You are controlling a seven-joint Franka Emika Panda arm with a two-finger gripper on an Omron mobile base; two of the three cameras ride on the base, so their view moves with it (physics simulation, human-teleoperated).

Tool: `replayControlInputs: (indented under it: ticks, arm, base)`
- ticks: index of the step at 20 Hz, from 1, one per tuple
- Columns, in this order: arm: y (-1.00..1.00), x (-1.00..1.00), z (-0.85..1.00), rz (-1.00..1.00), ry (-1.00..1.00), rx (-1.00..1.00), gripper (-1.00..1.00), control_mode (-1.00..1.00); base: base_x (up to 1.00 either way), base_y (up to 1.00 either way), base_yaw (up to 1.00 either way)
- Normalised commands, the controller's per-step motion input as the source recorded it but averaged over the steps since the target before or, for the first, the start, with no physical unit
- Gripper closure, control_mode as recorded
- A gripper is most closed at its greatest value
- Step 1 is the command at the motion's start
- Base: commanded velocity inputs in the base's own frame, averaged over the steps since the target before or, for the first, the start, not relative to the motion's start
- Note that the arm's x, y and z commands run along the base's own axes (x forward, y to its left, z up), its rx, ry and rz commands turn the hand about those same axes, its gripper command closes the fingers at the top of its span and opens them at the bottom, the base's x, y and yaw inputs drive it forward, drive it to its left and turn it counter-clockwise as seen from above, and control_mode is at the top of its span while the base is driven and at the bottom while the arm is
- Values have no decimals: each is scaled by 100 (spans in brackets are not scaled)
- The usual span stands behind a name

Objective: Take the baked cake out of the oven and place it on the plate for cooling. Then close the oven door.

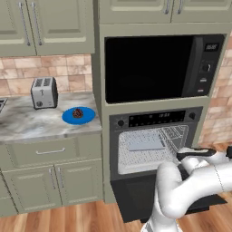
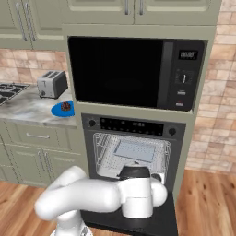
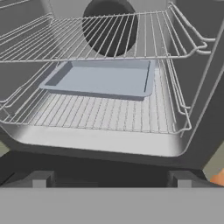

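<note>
**Cake plated, oven door down**

The baked cake [image 1: 78, 113] sits on the plate [image 1: 68, 118], at nine o'clock from the oven [image 1: 154, 142]. My fingers [image 3: 111, 179] stand apart, empty. The oven door [image 1: 149, 197] looks stiff and heavy; I'd lift at its front edge.

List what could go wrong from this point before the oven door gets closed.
1. The open gripper faces into the oven above the lowered oven door; lifting the door with the arm there could trap it.
2. The wire racks sit close ahead; a careless pull-out could snag a fingertip.
3. The baked cake on the plate lies near the counter edge; a wide swing might hit it.
</note>
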Motion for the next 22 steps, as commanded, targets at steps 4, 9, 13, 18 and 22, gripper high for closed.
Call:
replayControlInputs:
  ticks: [4, 9, 13, 18, 22]
  arm:
    - [-16, -94, 47, 0, 0, 3, -100, -100]
    - [-12, -79, 48, 0, 0, 3, -100, -100]
    - [-12, -71, 53, 0, 0, 4, -100, -100]
    - [-25, -68, 48, 0, 0, 5, -100, -100]
    - [-36, -76, 33, 0, 0, 5, -100, -100]
  base:
    - [0, 0, 0]
    - [0, 0, 0]
    - [0, 0, 0]
    - [0, 0, 0]
    - [0, 0, 0]
